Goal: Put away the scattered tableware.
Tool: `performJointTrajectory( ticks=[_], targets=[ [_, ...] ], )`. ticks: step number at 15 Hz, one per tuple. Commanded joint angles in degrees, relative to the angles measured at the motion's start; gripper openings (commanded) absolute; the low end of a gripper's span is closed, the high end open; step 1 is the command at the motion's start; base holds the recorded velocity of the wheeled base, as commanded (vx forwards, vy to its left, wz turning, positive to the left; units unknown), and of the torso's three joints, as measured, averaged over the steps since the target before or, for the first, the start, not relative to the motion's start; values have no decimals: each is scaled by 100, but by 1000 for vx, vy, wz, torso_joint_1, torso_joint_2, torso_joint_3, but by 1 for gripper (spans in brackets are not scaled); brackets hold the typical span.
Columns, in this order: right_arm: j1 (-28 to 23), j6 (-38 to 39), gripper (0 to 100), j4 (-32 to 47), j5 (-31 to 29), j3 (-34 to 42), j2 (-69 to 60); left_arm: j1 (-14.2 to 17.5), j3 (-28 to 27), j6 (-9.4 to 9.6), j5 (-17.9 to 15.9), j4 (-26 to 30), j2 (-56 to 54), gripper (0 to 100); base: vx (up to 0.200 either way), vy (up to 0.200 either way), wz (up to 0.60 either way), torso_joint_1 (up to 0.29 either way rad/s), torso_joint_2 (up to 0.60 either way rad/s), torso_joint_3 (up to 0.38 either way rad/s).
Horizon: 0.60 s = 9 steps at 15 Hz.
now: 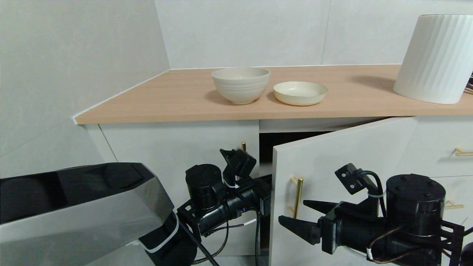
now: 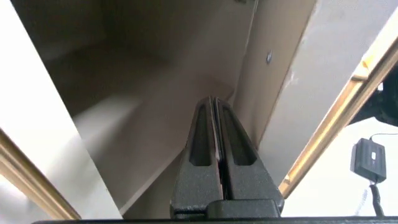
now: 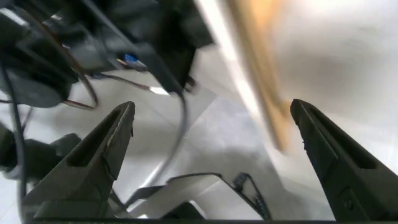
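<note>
Wooden table (image 1: pixel 177 99) under pale tiles: bowl (image 1: pixel 240 85) and shallow dish (image 1: pixel 300 92) side by side on top. Below, cabinet door (image 1: pixel 343 155) ajar; left pincer (image 2: pixel 213 102) clenched inside the gap, right pincer (image 1: pixel 292 210) released near brass handle (image 1: pixel 298 195). Probably opening storage; next, swing door wide before lifting bowl.

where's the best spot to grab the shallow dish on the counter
Probably the rim of the shallow dish, at its right or near edge, coming from above: it sits flat and low with an upturned lip, and the deep bowl crowds its left.
</note>
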Motion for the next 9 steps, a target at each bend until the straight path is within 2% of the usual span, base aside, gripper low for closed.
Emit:
performJointTrajectory(
  ticks=[1, 5, 9],
  targets=[
    [-102, -18, 100, -24, -29, 343, -601, -40, -62, -3, -9, 25, -56, 0, 0, 0, 0, 0, 0, 0],
    [-75, -18, 100, 20, -2, 1204, -1234, -155, -53, -21, -1, 122, -126, 0, 0, 0, 0, 0, 0, 0],
    [-75, -18, 100, 20, 6, 1406, -1331, -243, -44, -39, -1, 131, -126, 0, 0, 0, 0, 0, 0, 0]
  ],
)
